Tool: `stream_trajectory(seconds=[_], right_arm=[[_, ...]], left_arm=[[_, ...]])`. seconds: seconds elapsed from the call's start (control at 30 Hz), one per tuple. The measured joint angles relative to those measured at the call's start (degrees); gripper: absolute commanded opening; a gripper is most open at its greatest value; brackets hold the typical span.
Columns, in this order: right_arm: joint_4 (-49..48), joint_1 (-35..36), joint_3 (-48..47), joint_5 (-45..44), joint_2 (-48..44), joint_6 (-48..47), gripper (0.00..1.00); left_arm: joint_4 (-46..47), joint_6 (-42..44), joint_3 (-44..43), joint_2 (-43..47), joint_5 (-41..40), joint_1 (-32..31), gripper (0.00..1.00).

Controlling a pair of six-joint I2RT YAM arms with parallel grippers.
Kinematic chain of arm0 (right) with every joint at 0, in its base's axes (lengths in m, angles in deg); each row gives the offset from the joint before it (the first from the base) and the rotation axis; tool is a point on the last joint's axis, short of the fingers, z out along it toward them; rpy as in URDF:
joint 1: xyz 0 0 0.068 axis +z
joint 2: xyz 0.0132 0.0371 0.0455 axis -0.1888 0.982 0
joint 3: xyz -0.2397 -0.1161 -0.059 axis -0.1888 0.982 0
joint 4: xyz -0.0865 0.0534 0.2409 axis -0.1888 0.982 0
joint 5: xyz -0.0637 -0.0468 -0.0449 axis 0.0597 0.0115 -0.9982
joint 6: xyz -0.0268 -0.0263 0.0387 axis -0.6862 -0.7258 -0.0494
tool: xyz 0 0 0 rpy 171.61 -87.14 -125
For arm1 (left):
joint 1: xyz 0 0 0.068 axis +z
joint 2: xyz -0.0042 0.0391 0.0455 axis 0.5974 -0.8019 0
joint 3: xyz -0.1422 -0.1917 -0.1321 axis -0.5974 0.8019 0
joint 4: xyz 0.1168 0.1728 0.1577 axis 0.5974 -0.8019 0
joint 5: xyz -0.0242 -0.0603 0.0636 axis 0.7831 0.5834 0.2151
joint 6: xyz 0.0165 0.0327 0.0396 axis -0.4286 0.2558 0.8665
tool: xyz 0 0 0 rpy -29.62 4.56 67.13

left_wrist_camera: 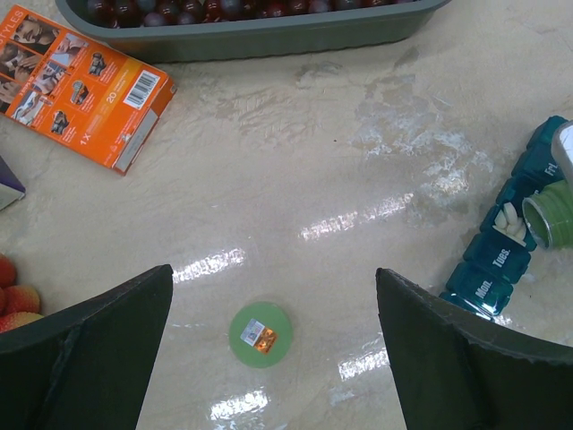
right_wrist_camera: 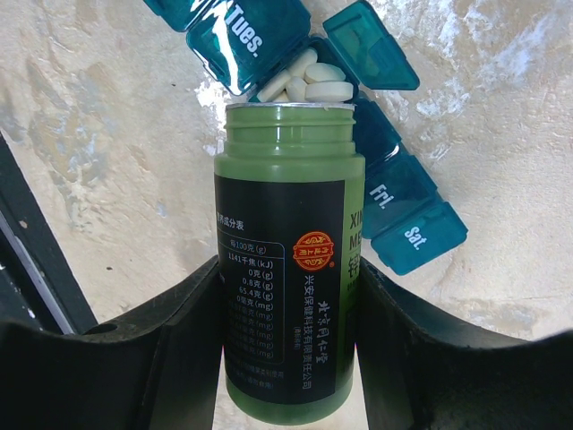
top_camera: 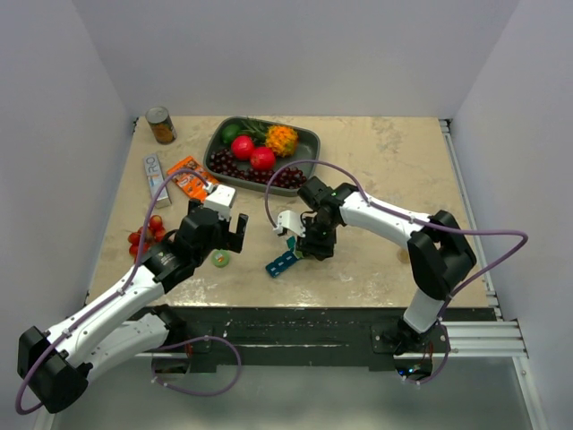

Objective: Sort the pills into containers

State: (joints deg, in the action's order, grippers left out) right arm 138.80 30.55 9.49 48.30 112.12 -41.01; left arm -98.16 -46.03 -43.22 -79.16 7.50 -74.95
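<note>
Two grips: left jaws agape, right jaws tight on green bottle, organizer partly hidden.

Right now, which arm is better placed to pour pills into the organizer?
Right. Right gripper holds the open green bottle, mouth at the organizer's open compartment. Left gripper hangs open over the cap.

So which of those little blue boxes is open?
The compartment beside Tues.: lid flipped up, white pills inside, at the bottle mouth. The others in view look shut.
</note>
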Motion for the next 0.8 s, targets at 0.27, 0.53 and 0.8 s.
stream_trajectory(seconds=[0.27,0.53,0.8], right_arm=[[-0.9,-1.8,1.5,3.6,-1.3,0.0,0.0],[-2.4,-4.2,3.8,8.0,-4.1,-0.1,0.0],[-4.3,-5.3,6.4,12.8,-10.0,-0.7,0.0]], left_arm=[[0.0,0.0,0.0,0.2,0.0,0.0,1.0],[0.0,0.0,0.0,0.4,0.0,0.0,1.0],[0.0,-2.0,0.1,2.5,1.4,0.0,1.0]])
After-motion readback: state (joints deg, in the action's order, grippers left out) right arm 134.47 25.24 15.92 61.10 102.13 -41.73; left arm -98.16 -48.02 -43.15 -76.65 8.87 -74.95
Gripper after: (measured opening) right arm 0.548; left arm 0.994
